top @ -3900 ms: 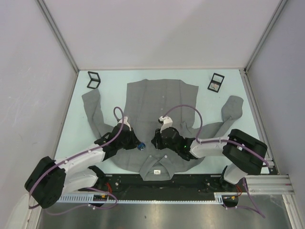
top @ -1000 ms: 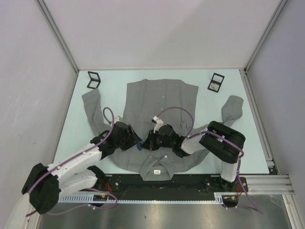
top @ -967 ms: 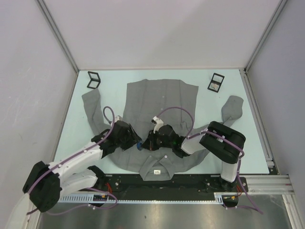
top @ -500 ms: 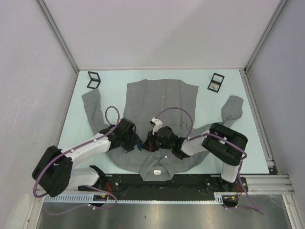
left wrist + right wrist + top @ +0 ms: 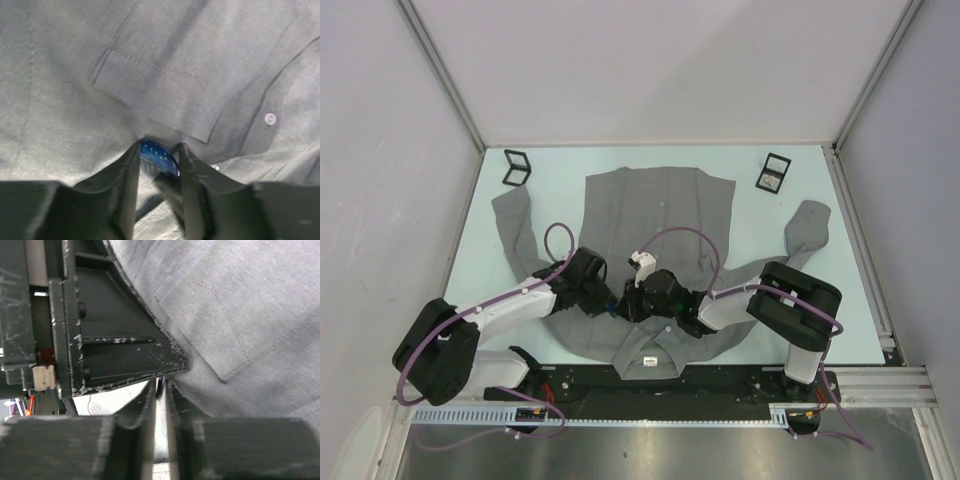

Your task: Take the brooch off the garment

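The brooch, a blue oval, sits on the garment just below the lower corner of the chest pocket, close to the near edge of the counter and slightly left of its middle. The left fingers are drawn in on it, one against each side, with cloth puckered up around their tips. The right fingers meet them head-on from the other side with only a slit between them; I cannot tell whether anything is caught in it. The two wrists crowd each other there.

A white button lies on the placket to the right. The grey shirt is spread flat, its collar at the near edge and its hem towards the far edge. One sleeve reaches towards the left edge, and the other sleeve is bunched near the right edge. Bare counter shows beyond the hem and beside both sleeves. A black square frame stands in the far left corner and another frame in the far right corner, both well apart from the cloth.
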`<state>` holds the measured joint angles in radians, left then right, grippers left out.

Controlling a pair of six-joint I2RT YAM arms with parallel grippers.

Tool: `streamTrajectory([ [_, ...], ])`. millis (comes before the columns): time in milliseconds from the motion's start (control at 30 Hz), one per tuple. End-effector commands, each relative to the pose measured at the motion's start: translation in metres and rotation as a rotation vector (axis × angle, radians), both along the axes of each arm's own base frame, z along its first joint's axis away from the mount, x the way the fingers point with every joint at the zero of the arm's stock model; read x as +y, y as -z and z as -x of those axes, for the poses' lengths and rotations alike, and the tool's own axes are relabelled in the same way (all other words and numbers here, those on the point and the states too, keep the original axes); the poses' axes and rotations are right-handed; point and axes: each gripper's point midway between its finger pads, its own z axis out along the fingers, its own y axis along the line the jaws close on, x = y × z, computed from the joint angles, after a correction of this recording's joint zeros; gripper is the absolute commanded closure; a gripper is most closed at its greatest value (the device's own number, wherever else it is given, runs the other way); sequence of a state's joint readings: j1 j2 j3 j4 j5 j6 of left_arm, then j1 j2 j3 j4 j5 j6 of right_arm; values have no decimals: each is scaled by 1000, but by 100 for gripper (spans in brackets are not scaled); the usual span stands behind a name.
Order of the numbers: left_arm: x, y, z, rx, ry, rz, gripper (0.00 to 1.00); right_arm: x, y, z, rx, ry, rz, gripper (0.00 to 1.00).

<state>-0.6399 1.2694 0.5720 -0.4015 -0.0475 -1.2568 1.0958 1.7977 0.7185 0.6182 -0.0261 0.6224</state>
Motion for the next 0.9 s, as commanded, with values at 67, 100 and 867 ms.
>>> streamTrajectory([
  [67, -9, -9, -9, -40, 39, 30, 71, 5, -21, 0, -50, -8, -5, 73],
  [100, -8, -8, -8, -40, 45, 26, 72, 4, -23, -1, -52, -8, -6, 71],
  [867, 8, -7, -5, -142, 175, -54, 73, -7, -26, -4, 4, -5, -61, 70],
])
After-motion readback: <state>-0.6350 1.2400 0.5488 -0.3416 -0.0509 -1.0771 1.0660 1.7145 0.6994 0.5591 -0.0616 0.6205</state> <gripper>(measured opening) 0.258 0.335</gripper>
